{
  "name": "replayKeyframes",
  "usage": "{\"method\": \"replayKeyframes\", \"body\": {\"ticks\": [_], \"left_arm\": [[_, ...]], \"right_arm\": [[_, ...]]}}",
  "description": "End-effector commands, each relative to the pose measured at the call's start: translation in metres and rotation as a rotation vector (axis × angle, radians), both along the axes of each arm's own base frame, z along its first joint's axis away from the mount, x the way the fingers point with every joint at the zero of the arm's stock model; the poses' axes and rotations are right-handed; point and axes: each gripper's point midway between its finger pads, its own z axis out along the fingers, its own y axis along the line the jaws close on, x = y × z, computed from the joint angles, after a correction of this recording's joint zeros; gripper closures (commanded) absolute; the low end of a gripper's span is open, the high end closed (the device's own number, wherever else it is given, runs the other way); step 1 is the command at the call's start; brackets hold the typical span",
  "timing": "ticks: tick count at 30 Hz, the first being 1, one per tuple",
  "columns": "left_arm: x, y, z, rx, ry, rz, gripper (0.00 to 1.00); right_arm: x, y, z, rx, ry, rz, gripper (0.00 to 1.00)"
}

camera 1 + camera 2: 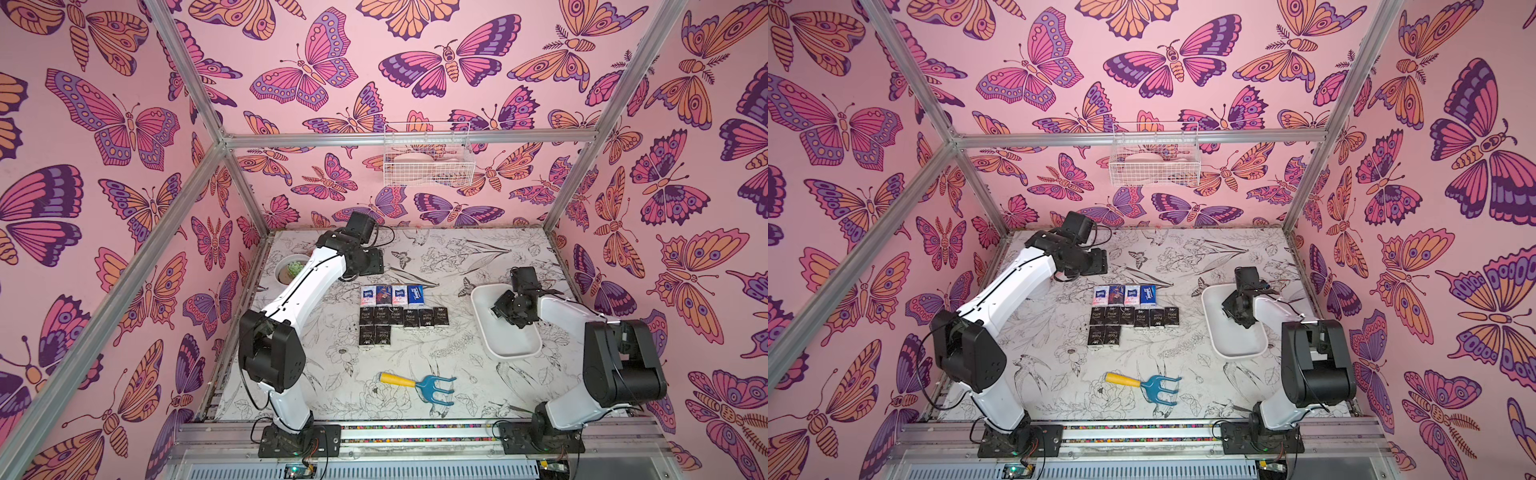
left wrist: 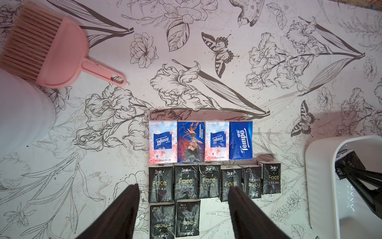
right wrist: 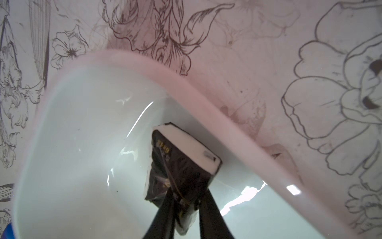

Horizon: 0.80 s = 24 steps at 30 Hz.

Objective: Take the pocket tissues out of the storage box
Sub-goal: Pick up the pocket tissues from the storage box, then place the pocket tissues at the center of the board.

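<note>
Pocket tissues (image 1: 397,316), small flat black and blue packets, lie in rows mid-frame, already out, we judge. By them the left gripper (image 2: 183,186) hangs, fingers (image 2: 122,209) released. Right of centre the right gripper (image 3: 187,194) reaches into the shallow white plastic storage box (image 1: 509,343), fingers pinching one black packet (image 3: 182,163) to lift. Beyond: flower-printed tabletop (image 1: 457,257), pink butterfly walls (image 1: 332,83).
</note>
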Motion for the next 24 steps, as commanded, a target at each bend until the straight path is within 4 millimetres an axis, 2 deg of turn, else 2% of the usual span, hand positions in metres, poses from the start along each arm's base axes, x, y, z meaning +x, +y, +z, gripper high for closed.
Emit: {"method": "replayKeyframes", "body": {"ticks": [1,6,10,14,17,19,24], "left_arm": [[-0.001,0.005,-0.001,0.011,0.004,0.007,0.26],[-0.003,0.006,0.001,0.009,-0.001,0.007,0.26],[-0.004,0.006,0.004,0.007,-0.006,0.009,0.26],[-0.003,0.005,0.007,0.001,-0.014,0.009,0.26],[-0.003,0.005,0.01,0.0,-0.018,0.011,0.26],[-0.004,0.006,0.01,0.002,-0.021,0.012,0.26],[-0.005,0.008,0.012,0.003,-0.02,0.019,0.26]], "right_arm": [[-0.002,-0.004,0.018,-0.038,-0.001,0.042,0.8],[-0.004,-0.002,0.032,-0.051,0.004,0.111,0.84],[-0.006,0.004,0.053,-0.032,-0.034,0.163,0.84],[-0.007,0.032,0.078,0.051,-0.084,0.288,0.84],[-0.016,0.074,0.091,0.087,-0.089,0.445,0.84],[-0.026,0.111,0.093,0.121,-0.078,0.562,0.84],[-0.062,0.203,0.08,0.189,-0.05,0.809,0.82]]}}
